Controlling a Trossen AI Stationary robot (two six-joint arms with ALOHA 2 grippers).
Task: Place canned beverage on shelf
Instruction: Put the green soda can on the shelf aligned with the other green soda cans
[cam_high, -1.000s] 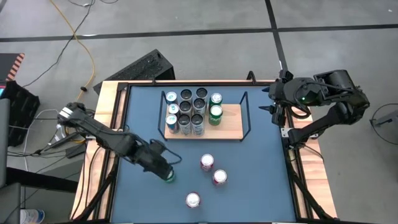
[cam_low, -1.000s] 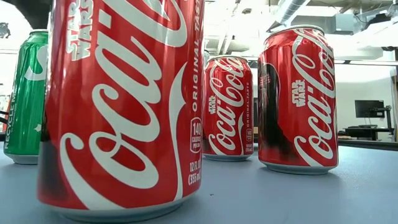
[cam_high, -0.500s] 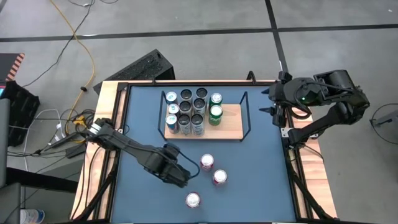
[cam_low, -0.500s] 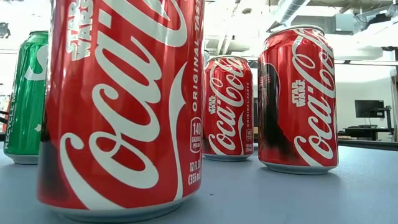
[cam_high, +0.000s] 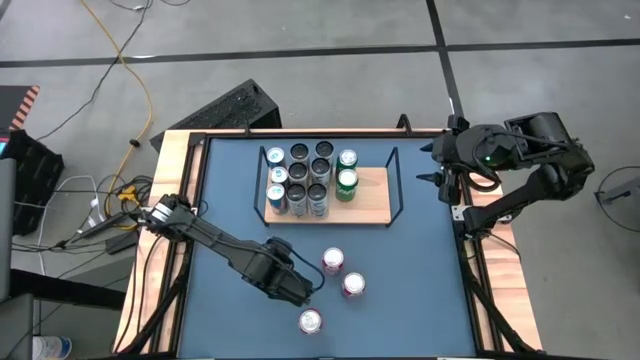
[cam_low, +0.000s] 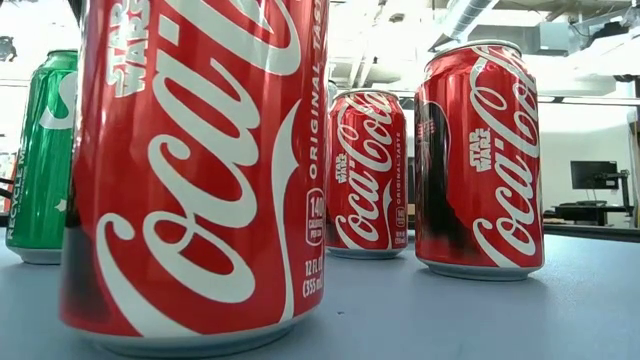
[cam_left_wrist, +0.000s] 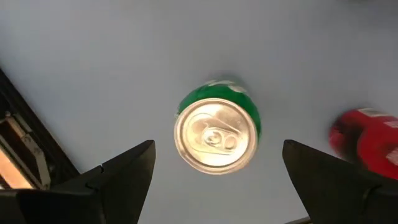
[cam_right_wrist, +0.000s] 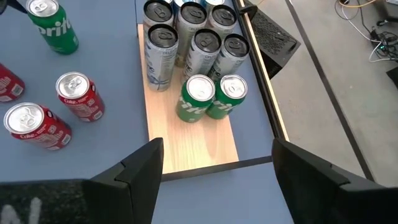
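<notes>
A green can (cam_left_wrist: 216, 134) stands upright on the blue table (cam_high: 420, 280). My left gripper (cam_left_wrist: 217, 149) hangs open straight above it, pointing down, one finger on either side and clear of the can. In the high view the left gripper (cam_high: 297, 288) hides this can. Three red cans (cam_high: 333, 261) (cam_high: 353, 285) (cam_high: 310, 321) stand nearby. The shelf (cam_high: 370, 200), a light-wood board with black wire rails, carries several cans, two green ones (cam_right_wrist: 199, 99) among them. My right gripper (cam_right_wrist: 217, 180) waits open, raised at the table's far right edge.
The red cans (cam_left_wrist: 367, 143) stand close to the green can on its right side. In the low view the green can (cam_low: 40, 150) and the red cans (cam_low: 200, 170) fill the foreground. Bare wood (cam_right_wrist: 186, 143) shows on the shelf's right part.
My left gripper has shifted a little sideways and turned slightly, ending above the green can, which it now covers in the high view. Its fingers have stayed open. The cans have not moved.
</notes>
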